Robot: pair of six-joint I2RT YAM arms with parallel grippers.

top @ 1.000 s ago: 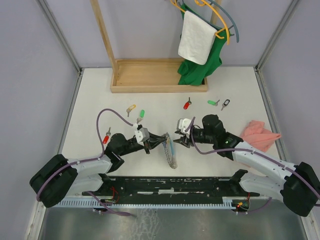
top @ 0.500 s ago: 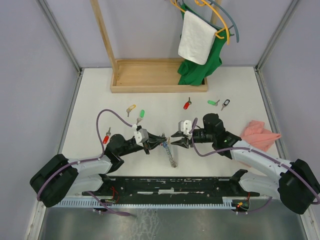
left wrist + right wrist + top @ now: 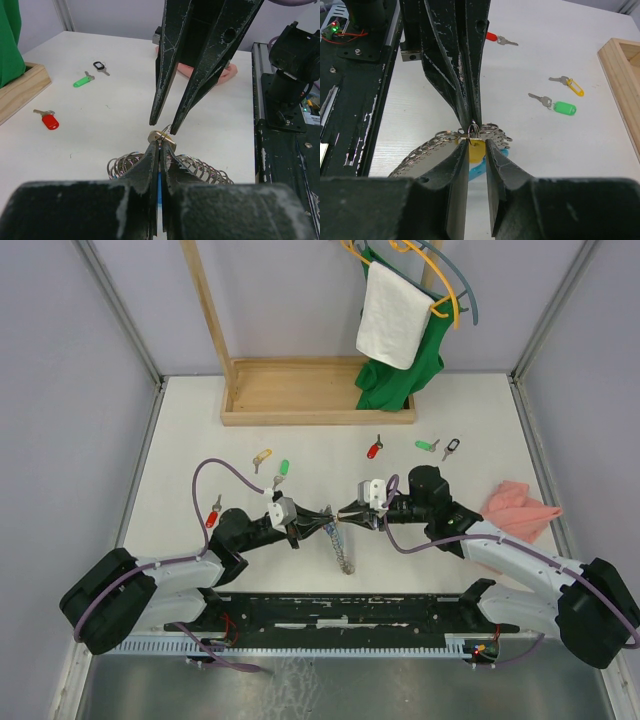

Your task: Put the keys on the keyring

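While the large keyring of grey metal coil and light-blue tube (image 3: 343, 552) is held between the two arms, near the front of the white table (image 3: 200, 430), gripping its clasp is judged to be the step in hand. The left gripper (image 3: 322, 522) is clamped on the ring's top. The right gripper (image 3: 346, 516) is set narrowly around the keyring's brass clasp (image 3: 476, 150); a firm pinch cannot be confirmed. Next, the right gripper must close on the clasp of the coil, which sags in loose loops.
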